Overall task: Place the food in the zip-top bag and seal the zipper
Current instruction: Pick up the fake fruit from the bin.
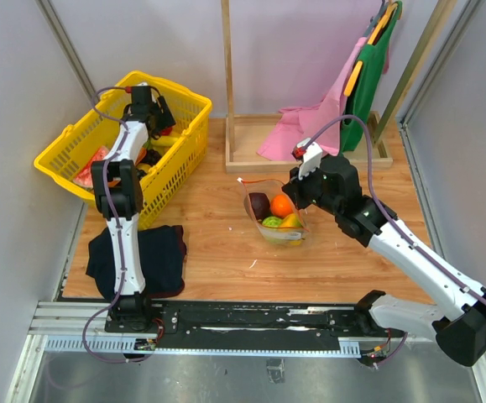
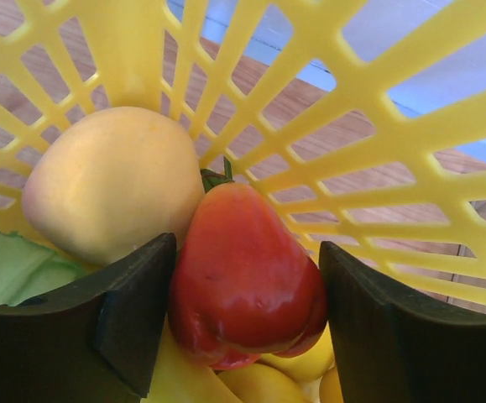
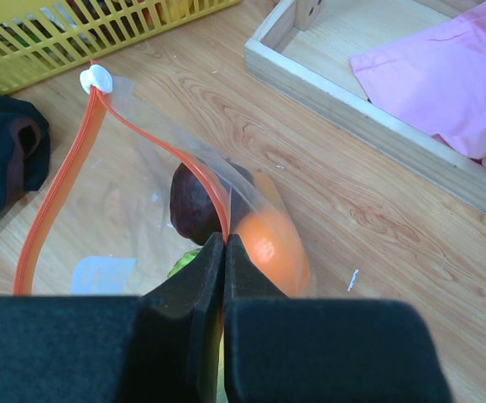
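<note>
Zip-top bag [image 3: 125,201]: clear, floppy plastic

Green food [image 3: 185,262] hides behind the right gripper [image 3: 224,245] clamping the zipper [image 3: 62,180]; left wrist view, 8 o'clock: a green piece [image 2: 12,273] runs off-frame.

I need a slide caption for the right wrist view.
Right gripper pinching the zipper of the zip-top bag, toy food inside.

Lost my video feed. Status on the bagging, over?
Left end effector in yellow basket, straddling red fruit, grip unconfirmed. Right end effector shut on zipper; zip-top bag open, four food pieces inside. No obstruction seen at bag mouth.
</note>
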Controlling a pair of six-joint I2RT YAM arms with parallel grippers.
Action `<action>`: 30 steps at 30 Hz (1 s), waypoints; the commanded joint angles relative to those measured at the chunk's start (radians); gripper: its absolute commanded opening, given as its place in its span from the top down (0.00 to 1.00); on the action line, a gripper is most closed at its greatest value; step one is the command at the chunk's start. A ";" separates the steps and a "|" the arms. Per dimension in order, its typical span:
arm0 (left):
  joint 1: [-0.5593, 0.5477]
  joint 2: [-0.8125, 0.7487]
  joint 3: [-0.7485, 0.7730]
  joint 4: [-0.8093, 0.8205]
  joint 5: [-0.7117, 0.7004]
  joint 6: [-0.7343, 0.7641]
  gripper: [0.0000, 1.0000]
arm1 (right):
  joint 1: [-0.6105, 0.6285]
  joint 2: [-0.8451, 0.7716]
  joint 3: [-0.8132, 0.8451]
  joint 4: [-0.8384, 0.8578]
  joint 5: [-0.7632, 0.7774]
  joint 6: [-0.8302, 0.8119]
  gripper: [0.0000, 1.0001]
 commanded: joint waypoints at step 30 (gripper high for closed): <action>0.007 -0.565 -0.387 0.004 0.111 -0.004 0.66 | -0.014 -0.048 -0.003 0.012 -0.014 0.029 0.99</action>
